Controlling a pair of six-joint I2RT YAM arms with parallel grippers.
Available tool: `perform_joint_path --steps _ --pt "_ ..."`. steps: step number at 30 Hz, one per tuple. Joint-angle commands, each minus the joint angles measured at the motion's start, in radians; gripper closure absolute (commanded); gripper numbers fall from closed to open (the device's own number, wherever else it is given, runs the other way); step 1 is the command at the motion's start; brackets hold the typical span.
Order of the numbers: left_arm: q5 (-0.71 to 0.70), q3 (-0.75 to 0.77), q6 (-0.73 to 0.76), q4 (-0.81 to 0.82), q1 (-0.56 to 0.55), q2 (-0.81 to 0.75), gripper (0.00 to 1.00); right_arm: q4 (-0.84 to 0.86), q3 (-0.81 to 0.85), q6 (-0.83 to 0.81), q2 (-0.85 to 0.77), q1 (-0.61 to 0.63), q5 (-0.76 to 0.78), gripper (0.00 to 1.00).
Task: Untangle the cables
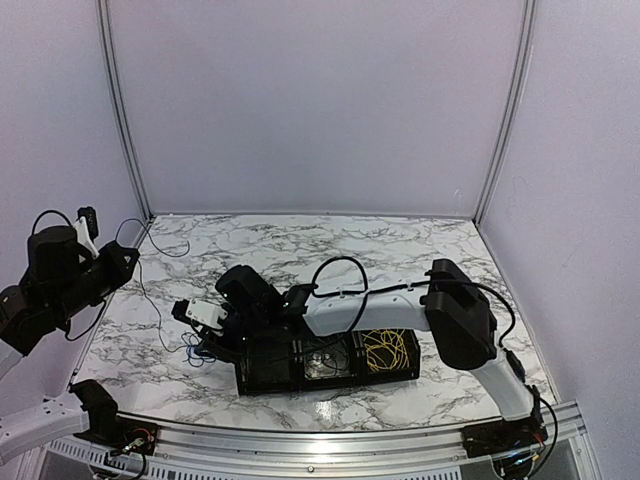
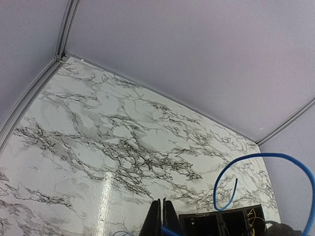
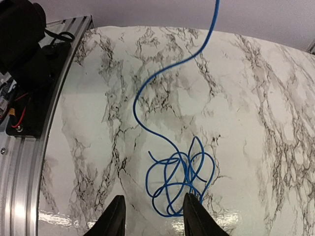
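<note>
A blue cable lies as a small tangled coil (image 3: 182, 184) on the marble table. One strand rises from it up out of the right wrist view. My right gripper (image 3: 156, 219) is open, low over the table, with the coil just ahead between its fingers. My left gripper (image 2: 161, 216) is shut on the blue cable's other end and held high; the cable arcs in a loop (image 2: 266, 160) to its right. In the top view the coil (image 1: 190, 348) lies by the right gripper (image 1: 197, 332), and the left gripper (image 1: 128, 258) is at the far left. A yellow cable (image 1: 385, 350) lies in the tray's right compartment, and a dark cable (image 1: 325, 360) in its middle one.
A black three-compartment tray (image 1: 262, 378) stands near the front edge under the right arm and also shows in the left wrist view (image 2: 216, 221). The metal front rail lies in front of the coil, and the left arm base (image 3: 29, 73) to its front left. Purple walls enclose the table.
</note>
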Motion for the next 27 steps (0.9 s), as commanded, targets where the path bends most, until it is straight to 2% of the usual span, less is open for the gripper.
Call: perform_joint_path --steps 1,8,12,15,18,24,27 --pt "0.001 0.045 -0.010 -0.023 -0.003 -0.001 1.00 0.006 0.052 0.012 0.047 0.018 0.086 0.59" --pt "0.024 0.045 0.001 -0.028 -0.003 -0.012 1.00 0.009 0.116 0.007 0.115 0.044 0.176 0.54" --pt "0.039 0.079 0.006 -0.040 -0.003 -0.013 1.00 0.015 0.149 -0.009 0.154 0.057 0.315 0.59" --pt "0.056 0.130 0.018 -0.042 -0.003 -0.011 1.00 0.017 0.153 -0.034 0.172 0.063 0.333 0.63" --pt "0.073 0.191 0.033 -0.053 -0.003 -0.007 1.00 0.022 0.149 -0.053 0.185 0.069 0.365 0.71" --pt "0.107 0.353 0.080 -0.094 -0.003 0.037 1.00 0.042 0.172 -0.083 0.206 0.082 0.403 0.99" --pt "0.125 0.435 0.082 -0.104 -0.003 0.069 1.00 0.049 0.189 -0.094 0.213 0.087 0.401 1.00"
